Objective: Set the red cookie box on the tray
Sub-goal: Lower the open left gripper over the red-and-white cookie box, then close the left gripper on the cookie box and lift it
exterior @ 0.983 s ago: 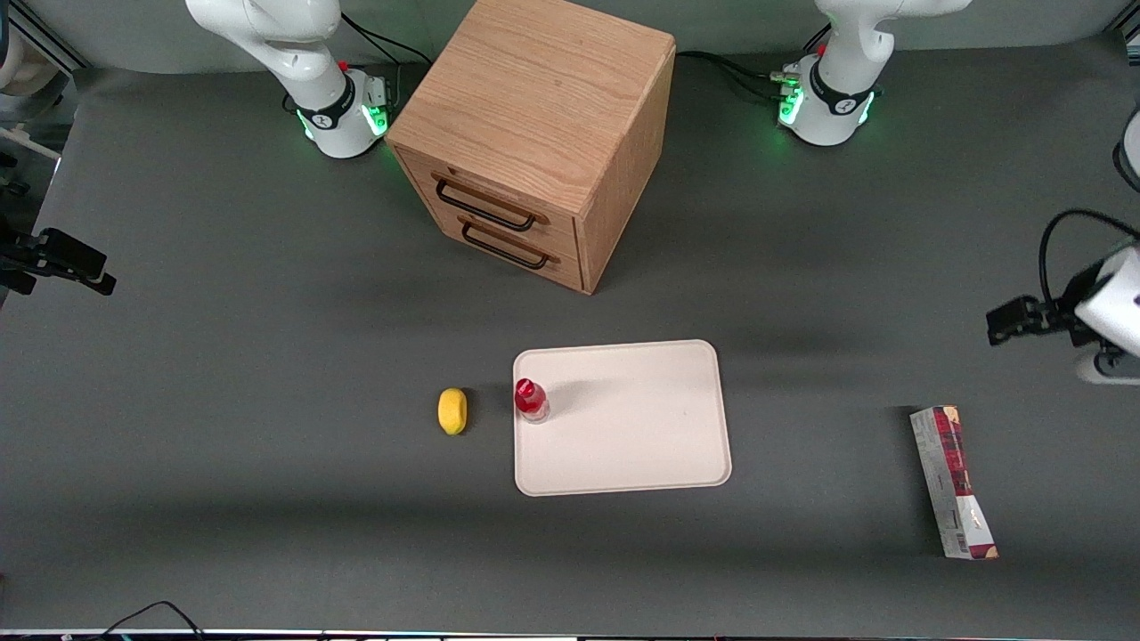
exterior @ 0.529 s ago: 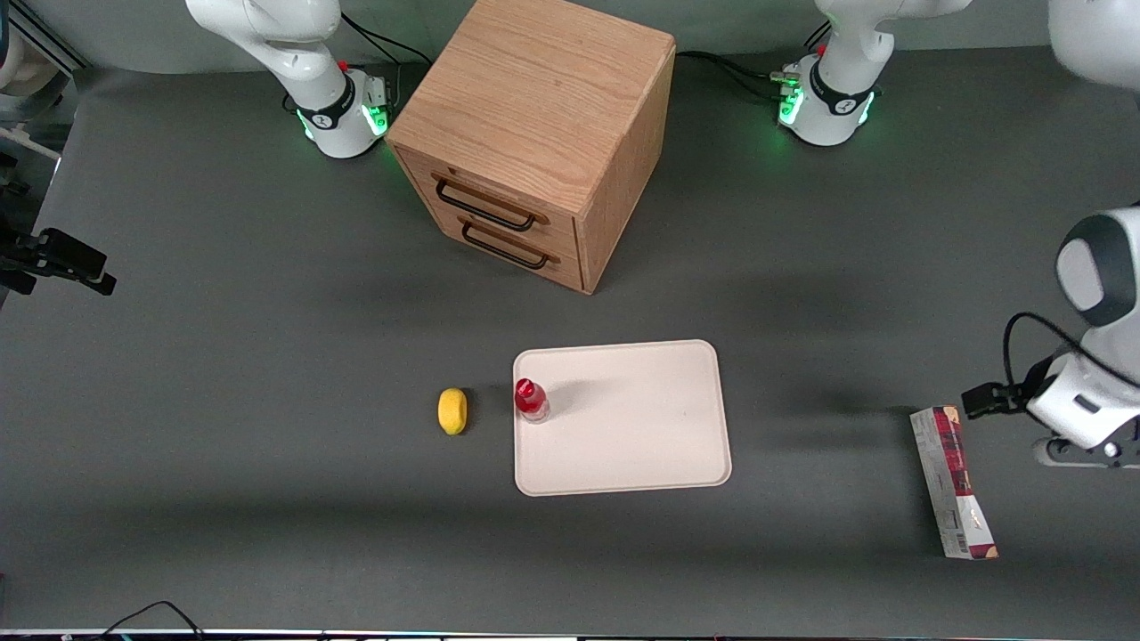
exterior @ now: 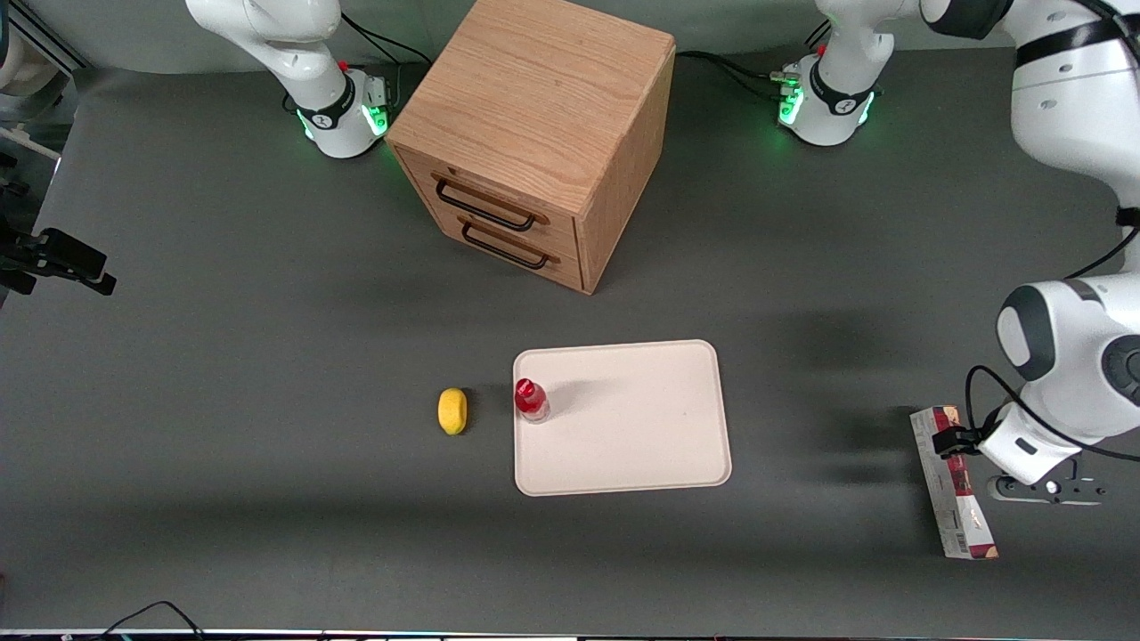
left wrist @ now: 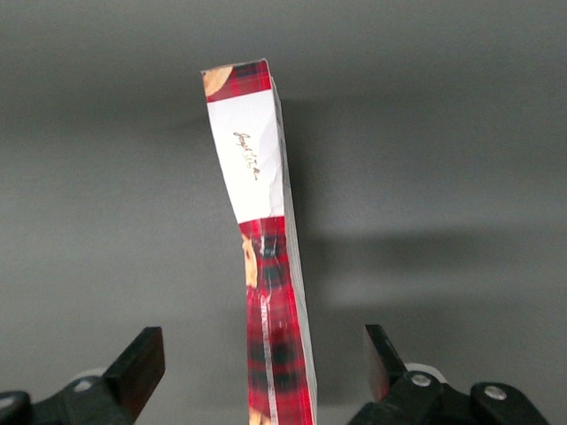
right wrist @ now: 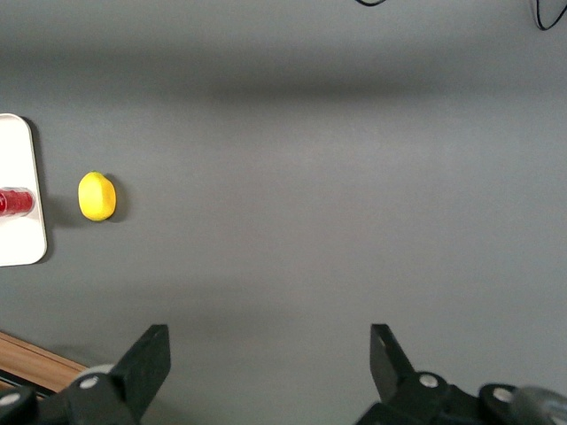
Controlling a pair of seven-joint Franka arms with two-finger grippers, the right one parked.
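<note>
Long thin red-and-white cardboard cookie box (exterior: 951, 482) lies toward working arm's end, well apart from cream tray (exterior: 623, 445). Gripper (left wrist: 261, 376) spread wide above it, holding nothing. Prob. light, crushable; pinch narrow faces mid-length.

no wording can be read with certainty. the red cookie box (left wrist: 262, 266) carries a white label panel with a short slanted script, too small to make out. its barcode end (exterior: 955, 527) shows no readable digits.
</note>
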